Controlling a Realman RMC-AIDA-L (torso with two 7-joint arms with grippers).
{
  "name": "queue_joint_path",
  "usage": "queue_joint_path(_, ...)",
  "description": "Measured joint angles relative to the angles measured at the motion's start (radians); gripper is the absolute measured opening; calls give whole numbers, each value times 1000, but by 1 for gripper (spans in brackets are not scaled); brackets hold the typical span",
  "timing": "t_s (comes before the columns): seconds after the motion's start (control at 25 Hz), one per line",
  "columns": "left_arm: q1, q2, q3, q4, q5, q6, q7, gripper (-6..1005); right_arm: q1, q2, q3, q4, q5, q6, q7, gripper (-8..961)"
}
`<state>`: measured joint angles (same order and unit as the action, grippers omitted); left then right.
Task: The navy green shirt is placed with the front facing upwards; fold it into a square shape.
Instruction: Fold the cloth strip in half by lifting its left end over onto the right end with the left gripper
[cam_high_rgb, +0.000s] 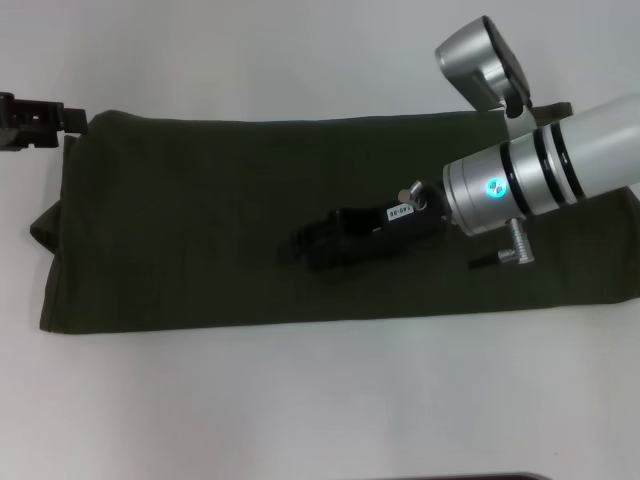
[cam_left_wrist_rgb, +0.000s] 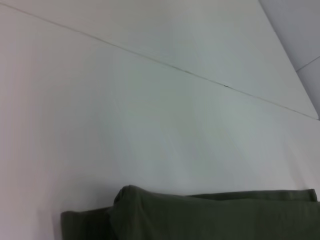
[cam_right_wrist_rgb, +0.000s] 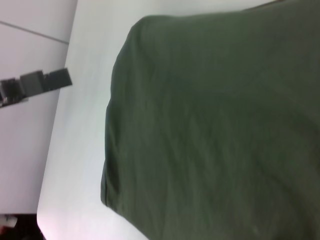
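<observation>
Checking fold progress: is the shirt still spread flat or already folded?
Folded, but not yet square: the shirt lies as a long plain band across the table, with no sleeves or print showing.

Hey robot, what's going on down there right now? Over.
Right gripper over the middle of the navy green shirt, holding nothing. Left gripper at the shirt's far left corner. Shirt folded into a long band, not yet square. Nothing in the way.

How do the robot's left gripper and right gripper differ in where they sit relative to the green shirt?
The left gripper sits at the far left corner of the navy green shirt, at its edge; the right gripper is over the shirt's middle. Little of the left arm shows, whereas the right gripper's silver arm reaches in across the cloth. Both grippers are black.
</observation>
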<state>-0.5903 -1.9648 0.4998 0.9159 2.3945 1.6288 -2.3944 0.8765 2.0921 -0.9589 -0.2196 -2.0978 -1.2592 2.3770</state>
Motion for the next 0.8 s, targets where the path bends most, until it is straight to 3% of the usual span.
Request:
queue_joint_path(0.52, 6, 1, -1, 0, 0, -5, 1, 604, -55, -7, -9, -65, -10, -14, 51, 654)
queue_joint_path(0.8, 10, 2, -1, 0, 0, -11, 1, 604, -116, -8, -7, -178, -31, -50, 106, 655)
